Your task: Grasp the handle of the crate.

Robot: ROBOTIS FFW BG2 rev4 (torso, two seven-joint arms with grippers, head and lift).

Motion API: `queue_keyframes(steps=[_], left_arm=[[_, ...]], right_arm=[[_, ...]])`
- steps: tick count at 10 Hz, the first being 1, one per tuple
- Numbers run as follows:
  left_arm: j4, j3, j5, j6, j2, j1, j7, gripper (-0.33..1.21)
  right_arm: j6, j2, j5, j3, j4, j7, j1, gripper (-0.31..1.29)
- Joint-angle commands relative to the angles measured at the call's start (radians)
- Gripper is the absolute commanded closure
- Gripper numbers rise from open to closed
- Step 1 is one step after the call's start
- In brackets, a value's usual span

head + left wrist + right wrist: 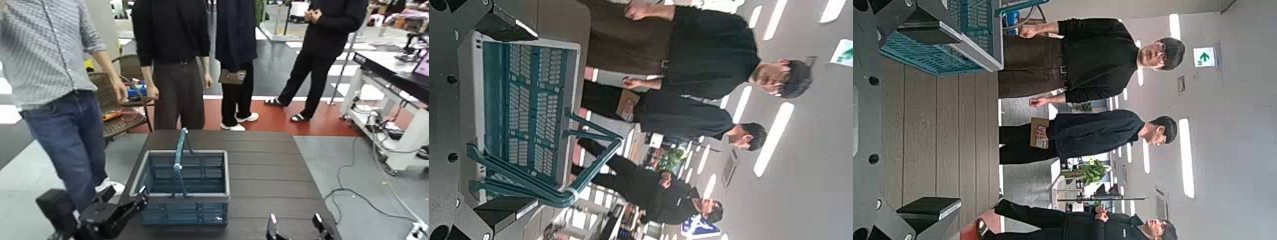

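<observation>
You can't see the head of the person at left [54, 57]; the top edge cuts it off. Your worktop [268, 172] runs out of the head view at the bottom.

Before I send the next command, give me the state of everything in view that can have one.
Teal-blue plastic lattice crate with grey rim: upright on the table.
Thin teal-blue bail handle: raised, not gripped.
Left black gripper: jaws open, at the crate's left side.
Right black gripper: jaws open, over the table, holding nothing.
Dark slatted table: bearing the crate.
</observation>
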Motion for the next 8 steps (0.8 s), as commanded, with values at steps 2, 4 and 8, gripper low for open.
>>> queue_keyframes(steps=[2,4,8], left_arm=[[0.142,-0.033,0.320,0.199,0.112,-0.180,-0.083,0.13],[0.214,-0.065,0.381,0.300,0.177,-0.290,-0.121,0.13],[0.414,-0.196,0.511,0.452,0.266,-0.523,-0.185,0.13]], right_arm=[[0.003,0.000,-0.004,0.000,0.001,0.001,-0.001,0.15],[0.003,0.000,-0.004,0.003,0.001,0.003,-0.003,0.15],[0.003,-0.001,-0.007,0.008,0.005,0.006,-0.009,0.15]])
